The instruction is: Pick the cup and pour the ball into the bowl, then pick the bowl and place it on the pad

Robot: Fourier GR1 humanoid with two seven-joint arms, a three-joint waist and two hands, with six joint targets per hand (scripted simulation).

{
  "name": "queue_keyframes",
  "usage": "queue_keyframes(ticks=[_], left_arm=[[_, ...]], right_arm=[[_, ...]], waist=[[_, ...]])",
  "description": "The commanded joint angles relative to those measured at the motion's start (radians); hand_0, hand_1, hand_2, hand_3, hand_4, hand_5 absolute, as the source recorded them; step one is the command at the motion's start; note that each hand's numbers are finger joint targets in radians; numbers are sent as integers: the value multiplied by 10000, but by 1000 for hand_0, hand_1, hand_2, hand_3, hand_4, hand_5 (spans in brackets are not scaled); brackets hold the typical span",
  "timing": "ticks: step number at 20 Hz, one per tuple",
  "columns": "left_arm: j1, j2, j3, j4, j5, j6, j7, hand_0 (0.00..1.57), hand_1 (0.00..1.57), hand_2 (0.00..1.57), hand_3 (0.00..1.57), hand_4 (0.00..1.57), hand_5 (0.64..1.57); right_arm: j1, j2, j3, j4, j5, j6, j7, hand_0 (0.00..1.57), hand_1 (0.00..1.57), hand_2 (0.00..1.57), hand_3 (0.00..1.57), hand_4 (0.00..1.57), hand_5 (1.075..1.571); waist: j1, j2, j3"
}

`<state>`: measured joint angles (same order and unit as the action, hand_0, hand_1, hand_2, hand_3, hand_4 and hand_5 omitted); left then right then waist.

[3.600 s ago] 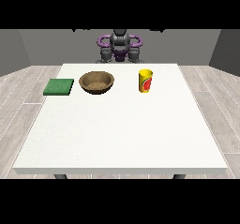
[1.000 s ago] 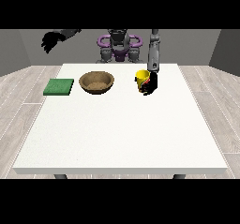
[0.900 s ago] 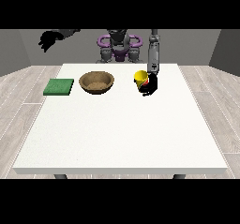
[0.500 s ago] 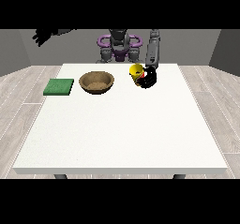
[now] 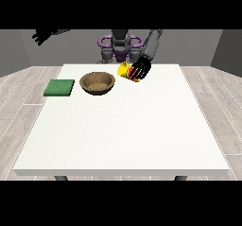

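- Light is bright and even across the large white bench (image 5: 123, 135), with no glare or hot spots on its top.
- Shadows are faint; the round brown wooden bowl (image 5: 97, 83) is darker along its inner wall.
- The grey back wall is dimmer than the bench.
- Straight edges stay straight toward the corners; focus is uniform.
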<state>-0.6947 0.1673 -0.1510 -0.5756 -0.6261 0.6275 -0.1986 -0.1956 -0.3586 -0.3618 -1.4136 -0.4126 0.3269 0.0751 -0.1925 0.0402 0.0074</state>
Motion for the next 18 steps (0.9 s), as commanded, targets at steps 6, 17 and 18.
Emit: queue_keyframes(ticks=[6,17,18], left_arm=[[-1548,-1586,-2368,833,-3526,-325,4427,1361,1361,1571,1571,1441,1545],[-4058,-1669,-4557,1764,-6521,-3153,7978,1453,1453,1571,1571,1090,1569],[-4120,-1670,-4849,1465,-6634,-3402,7800,1396,1396,1571,1571,1038,1571]], right_arm=[[82,-641,-779,2220,-185,822,-762,0,0,0,0,685,1559],[-368,-139,-41,2528,432,518,-785,0,0,0,293,699,1555],[-905,-433,-281,2764,301,383,-672,0,0,0,265,691,1554]], waist=[[875,-762,-54],[312,-1104,-58],[560,-922,-60]])
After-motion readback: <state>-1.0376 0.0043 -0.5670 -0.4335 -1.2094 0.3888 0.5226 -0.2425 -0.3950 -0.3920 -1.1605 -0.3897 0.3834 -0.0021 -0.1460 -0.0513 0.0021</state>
